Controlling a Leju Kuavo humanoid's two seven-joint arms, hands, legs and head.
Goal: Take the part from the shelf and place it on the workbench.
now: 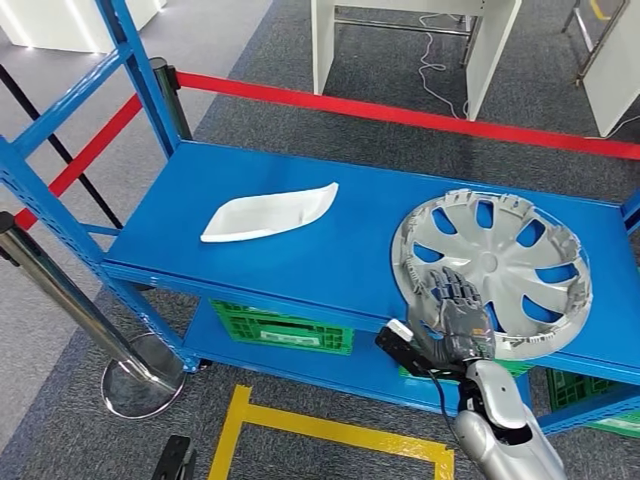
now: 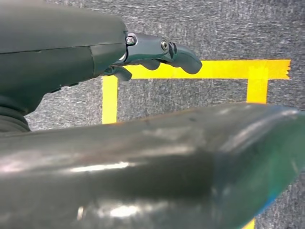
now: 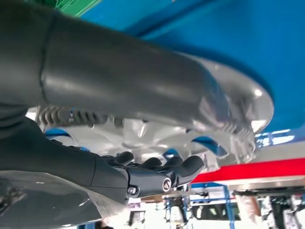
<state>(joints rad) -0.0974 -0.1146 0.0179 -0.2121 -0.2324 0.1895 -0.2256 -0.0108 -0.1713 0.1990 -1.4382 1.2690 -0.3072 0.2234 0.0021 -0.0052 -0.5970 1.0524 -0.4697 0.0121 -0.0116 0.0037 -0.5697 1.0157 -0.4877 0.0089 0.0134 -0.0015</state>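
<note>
Hubcap (image 1: 494, 270), silver and spoked, is lying on the blue shelf (image 1: 355, 235) toward its right end, its near edge jutting just past the shelf's front lip; a white curved panel (image 1: 268, 212) is resting well apart from the hubcap, toward the shelf's other end. From my head view I am reaching my right hand (image 1: 456, 315) over the hubcap's near rim, my fingers (image 1: 451, 290) spread across the spokes and lying on them, not yet closed around anything. A red barrier tape (image 1: 392, 112) is running behind the shelf, and yellow floor tape (image 1: 332, 432) is lying in front of it. From my left wrist, my left hand (image 2: 158, 52) is hanging over grey carpet and the yellow tape, holding nothing, fingers loosely curved but apart. From my right wrist, my dark fingers (image 3: 162, 164) are lying against the hubcap's (image 3: 230, 114) ribbed face, thumb on the other side of the rim, the grip looking open rather than clamped. I judge the grasp is the step in hand: I should be hooking my fingers through a spoke opening, pressing my thumb under the overhanging edge, and squeezing firmly before lifting level, since the thin rim could slip or tip.
</note>
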